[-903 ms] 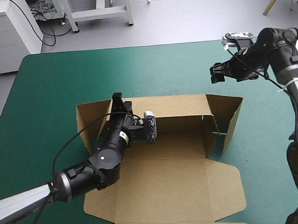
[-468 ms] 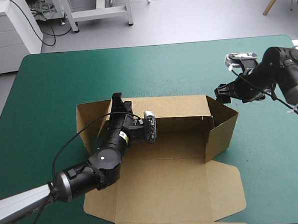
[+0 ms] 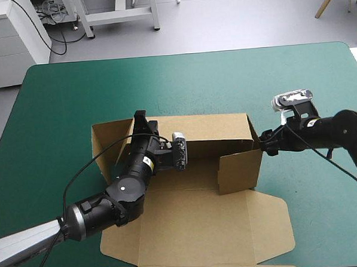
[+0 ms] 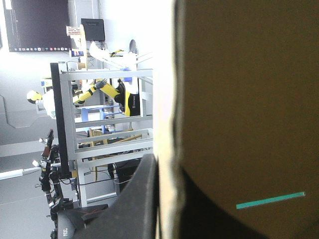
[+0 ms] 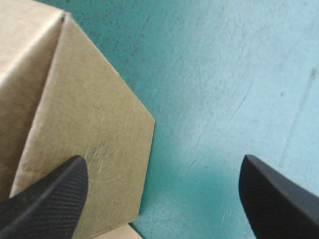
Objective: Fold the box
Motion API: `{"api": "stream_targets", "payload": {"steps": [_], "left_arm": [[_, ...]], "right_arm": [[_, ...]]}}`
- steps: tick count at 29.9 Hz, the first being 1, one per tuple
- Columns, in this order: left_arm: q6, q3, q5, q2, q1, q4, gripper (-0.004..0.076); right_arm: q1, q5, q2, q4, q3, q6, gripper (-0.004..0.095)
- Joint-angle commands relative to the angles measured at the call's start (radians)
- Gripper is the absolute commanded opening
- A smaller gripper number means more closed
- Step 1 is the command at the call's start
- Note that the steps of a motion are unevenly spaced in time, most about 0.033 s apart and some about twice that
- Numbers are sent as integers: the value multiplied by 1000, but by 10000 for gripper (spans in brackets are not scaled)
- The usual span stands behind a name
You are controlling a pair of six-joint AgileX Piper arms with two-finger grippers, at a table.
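The brown box (image 3: 201,216) lies in the middle of the table with the teal-green cover (image 3: 164,80). Its far wall (image 3: 208,127) stands up.

Just before, the right flap (image 3: 240,169) stuck out to the right, away from the box. Now it has swung in and points left, just in front of the far wall.

The right gripper (image 3: 264,142) did the pushing, I think. It has come down from the far right of the table and now hovers well above the table, right at the box's far right corner. Its black fingers (image 5: 50,199) are wide apart and hold nothing.

The left gripper (image 3: 140,117) has not moved. It pinches the far wall near its left end, with the board between its fingers, and keeps the wall up.

So the right corner looks ready for its side wall. The left flap (image 3: 110,146) still sticks out, so that side is not done yet
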Motion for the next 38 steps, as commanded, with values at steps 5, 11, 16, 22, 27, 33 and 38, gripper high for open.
{"api": "stream_targets", "payload": {"steps": [5, 11, 16, 22, 27, 33, 38], "left_arm": [[-21, -14, 9, -21, -9, -9, -10], [-21, -14, 9, -21, -9, -9, -10], [-21, -14, 9, -21, -9, -9, -10], [-21, -14, 6, -21, -9, -9, -10], [-21, -14, -1, -21, -9, -9, -10], [-27, -14, -58, -21, -9, -9, -10], [-27, -14, -68, -21, -9, -9, -10]], "right_arm": [[-7, -184, -144, 181, 124, -241, 751], [-7, -110, -144, 174, 151, -241, 751], [-7, -59, -144, 172, 165, -250, 751], [-7, -28, -142, 215, 166, -265, 751], [-7, -20, -131, 302, 166, -318, 751], [94, -92, -110, 329, 182, -359, 710], [208, -303, -106, 306, 264, -381, 644]]}}
